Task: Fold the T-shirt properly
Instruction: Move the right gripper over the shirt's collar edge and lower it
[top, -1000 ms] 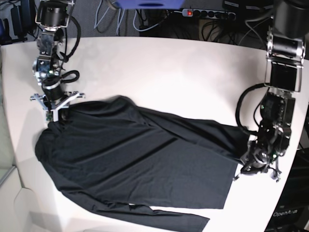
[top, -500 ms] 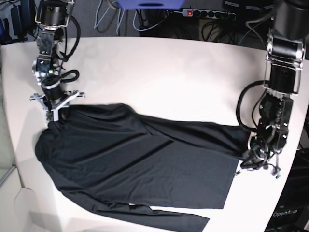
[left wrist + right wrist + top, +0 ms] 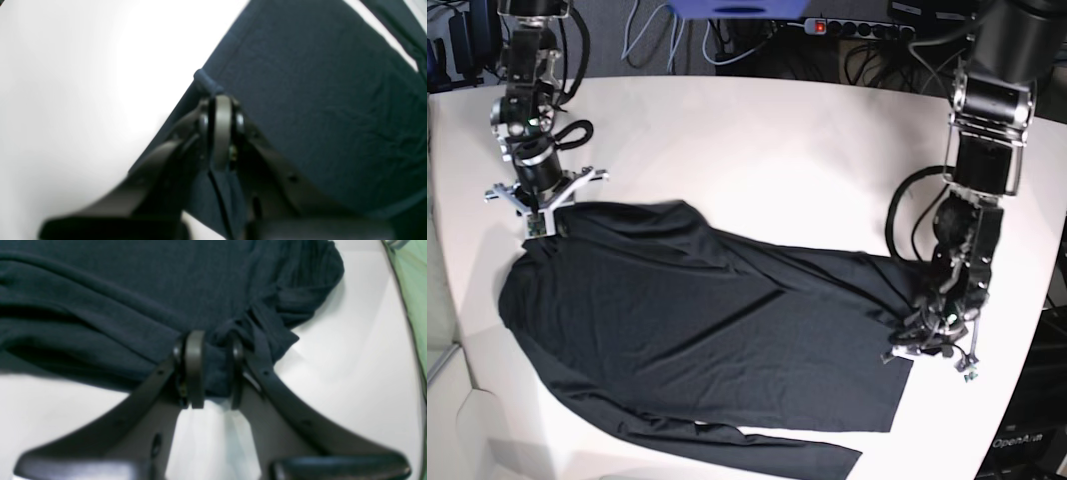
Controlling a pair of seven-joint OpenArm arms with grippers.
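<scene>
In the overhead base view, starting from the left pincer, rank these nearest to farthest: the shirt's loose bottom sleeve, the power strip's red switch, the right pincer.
From the left pincer:
1. The shirt's bottom sleeve, front edge, just to its left.
2. Red switch, far back on the power strip.
3. Right pincer, opposite side of the table.

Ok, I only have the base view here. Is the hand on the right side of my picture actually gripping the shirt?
Observer: Yes. In the left wrist view the left hand is shut on a thin edge of the shirt, and a small roll of hem pokes out past its tips.
Operator: And the other one, top left?
Observer: The right wrist view shows the right hand clamped on a bunched wad of cloth, so its fingers stand a little apart.
Operator: Is the fabric smooth there?
Observer: No, it gathers into pleats that fan out from that grip, and bare white table shows right beside it.
</scene>
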